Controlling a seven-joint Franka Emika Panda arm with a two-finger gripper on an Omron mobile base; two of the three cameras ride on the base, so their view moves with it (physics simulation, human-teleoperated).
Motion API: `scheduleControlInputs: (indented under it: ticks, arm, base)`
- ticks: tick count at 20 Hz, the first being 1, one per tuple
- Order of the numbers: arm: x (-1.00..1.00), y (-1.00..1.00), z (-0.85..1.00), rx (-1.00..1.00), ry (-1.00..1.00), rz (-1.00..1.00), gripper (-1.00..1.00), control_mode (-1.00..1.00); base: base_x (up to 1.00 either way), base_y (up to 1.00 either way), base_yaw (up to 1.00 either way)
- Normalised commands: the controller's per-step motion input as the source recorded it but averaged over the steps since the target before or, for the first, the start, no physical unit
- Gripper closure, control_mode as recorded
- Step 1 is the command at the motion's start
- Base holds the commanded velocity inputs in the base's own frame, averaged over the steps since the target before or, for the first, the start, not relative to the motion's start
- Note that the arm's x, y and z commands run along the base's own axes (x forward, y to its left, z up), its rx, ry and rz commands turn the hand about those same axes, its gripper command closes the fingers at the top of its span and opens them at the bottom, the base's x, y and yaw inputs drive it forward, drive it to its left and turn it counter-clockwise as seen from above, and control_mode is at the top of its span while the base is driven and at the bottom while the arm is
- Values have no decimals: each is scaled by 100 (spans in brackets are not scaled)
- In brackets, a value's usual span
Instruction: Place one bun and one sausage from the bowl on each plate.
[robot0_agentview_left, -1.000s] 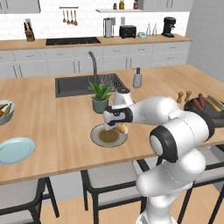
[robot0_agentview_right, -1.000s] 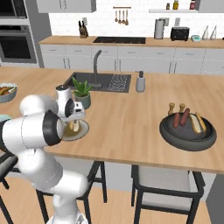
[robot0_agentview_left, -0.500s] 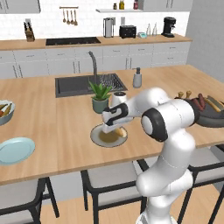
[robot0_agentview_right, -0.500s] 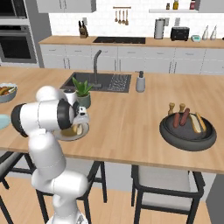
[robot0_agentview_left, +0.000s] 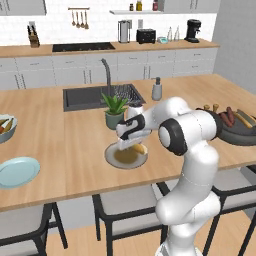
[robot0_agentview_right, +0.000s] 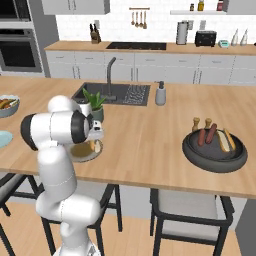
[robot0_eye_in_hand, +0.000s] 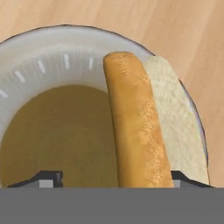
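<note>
A tan bun (robot0_eye_in_hand: 144, 127) lies on the right side of the beige-olive plate (robot0_eye_in_hand: 48, 70), paler cut side facing out. My gripper (robot0_eye_in_hand: 118, 177) hangs just over it, open, its fingertips (robot0_eye_in_hand: 48, 177) wide apart and the left one well clear of the bun. In the left base view the gripper (robot0_agentview_left: 129, 142) is low over that plate (robot0_agentview_left: 117, 158), with the bun (robot0_agentview_left: 139, 148) at its right rim. The light blue plate (robot0_agentview_left: 17, 171) lies bare at the counter's left. The dark bowl (robot0_agentview_right: 214, 150) at the right holds sausages (robot0_agentview_right: 206, 135) and another bun (robot0_agentview_right: 225, 140).
A potted plant (robot0_agentview_left: 115, 110) stands just behind the beige plate, with the sink (robot0_agentview_left: 85, 98) and soap dispenser (robot0_agentview_left: 157, 90) beyond. A fruit bowl (robot0_agentview_left: 4, 127) is at far left. Two wooden shakers (robot0_agentview_right: 196, 122) stand behind the dark bowl. Stools line the counter's near edge.
The gripper is open above the bun, which still lies on the beige plate. The arm's elbow has swung over.
</note>
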Motion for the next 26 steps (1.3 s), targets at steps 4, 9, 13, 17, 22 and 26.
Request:
scheduleControlInputs:
  ticks: [4, 9, 13, 17, 22, 26]
  arm:
    - [0, -1, 31, 0, -10, 0, -100, -100]
    - [0, 0, 13, 7, 6, 0, -100, -100]
    - [0, 0, 3, 38, 32, 0, -100, -100]
    - [0, -2, -3, 47, 37, 0, -100, -100]
    - [57, -27, -46, 38, 28, 0, -100, -100]
    - [39, -20, -64, 13, 1, 0, -100, -100]
  base:
    - [0, 0, 0]
    - [0, 0, 0]
    - [0, 0, 0]
    - [0, 0, 0]
    - [0, 0, 0]
    - [0, 0, 0]
